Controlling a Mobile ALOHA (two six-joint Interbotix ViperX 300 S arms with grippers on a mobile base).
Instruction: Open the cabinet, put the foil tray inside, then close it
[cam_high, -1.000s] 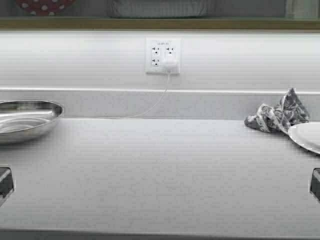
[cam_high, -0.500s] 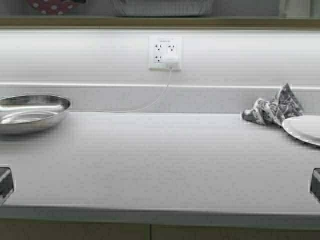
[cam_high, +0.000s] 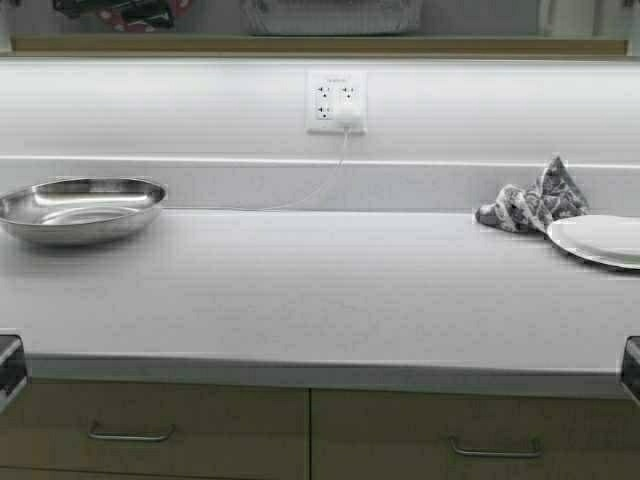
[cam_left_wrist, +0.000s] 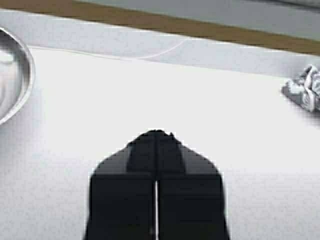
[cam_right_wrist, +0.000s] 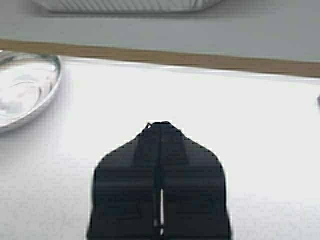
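Since the foil tray (cam_high: 330, 15) already sits up inside the cabinet (cam_high: 320, 45) at the top centre of the high view, you're likely past the placing step and only the closing is left. No door or handle of that cabinet shows here, so I can't tell how the doors stand. Only the tray's ribbed lower wall shows, cut off by the frame's upper edge, above the cabinet's wood-look bottom strip. On the counter (cam_high: 320, 290) the steel bowl (cam_high: 85, 205) is at mid left, with the cloth (cam_high: 530, 200) and plate (cam_high: 600, 240) at mid right. The left gripper (cam_high: 8, 365) peeks in at the upper left and the right gripper is out of view, both moving.

In the left wrist view, the left gripper has its fingers pressed together with nothing between them, hovering over bare counter. The tray isn't visible here.

In the right wrist view, the right gripper is also pinched closed and empty. The tray sits beyond it, above the brown strip, pale and shiny with slanted ribbed sides, and looks upright.

For the next move you'll need an arm raised well up to reach a door edge and swing it closed.
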